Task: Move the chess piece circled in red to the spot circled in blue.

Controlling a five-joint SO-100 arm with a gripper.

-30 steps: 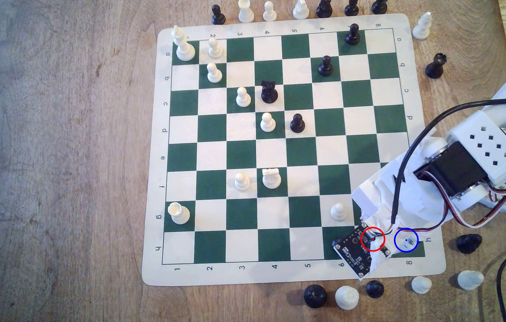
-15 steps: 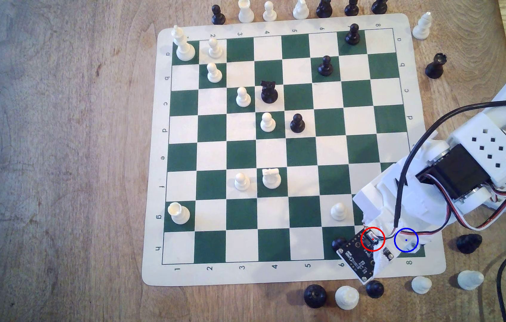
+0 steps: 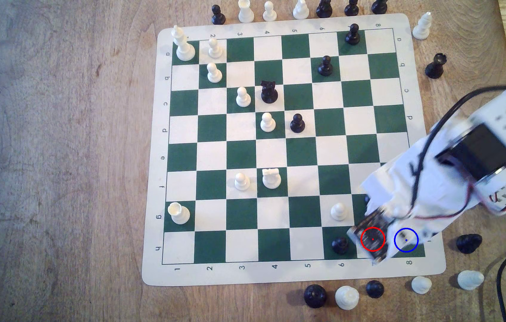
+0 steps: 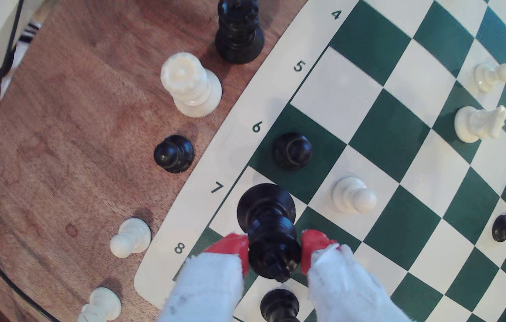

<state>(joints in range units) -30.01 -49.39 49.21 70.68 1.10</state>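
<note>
The chess piece (image 4: pixel 268 229) is glossy black and tall with a wide round base, and that base sits over the white square beside the numeral 7. My gripper (image 4: pixel 274 251) is shut on its upper body, with a red fingertip (image 4: pixel 233 246) pressed against each side. Whether the base touches the board I cannot tell. The spot (image 3: pixel 406 240) is the green corner square under the blue ring, partly covered by my wrist in the exterior view. In the wrist view a sliver of that green square (image 4: pixel 211 237) shows beside the near fingertip. The red ring (image 3: pixel 372 239) lies over my wrist camera board.
A black pawn (image 4: pixel 292 151) and a white pawn (image 4: pixel 352 195) stand on squares adjoining the piece. Another black piece (image 4: pixel 279 305) stands close below the fingers. Captured pieces line the table off the board edge, among them a black pawn (image 3: pixel 374 289) and a white pawn (image 3: pixel 421 284).
The arm has risen straight up and is blurred with motion. The wrist camera board shifted up, uncovering the black pawn left of the red ring.
</note>
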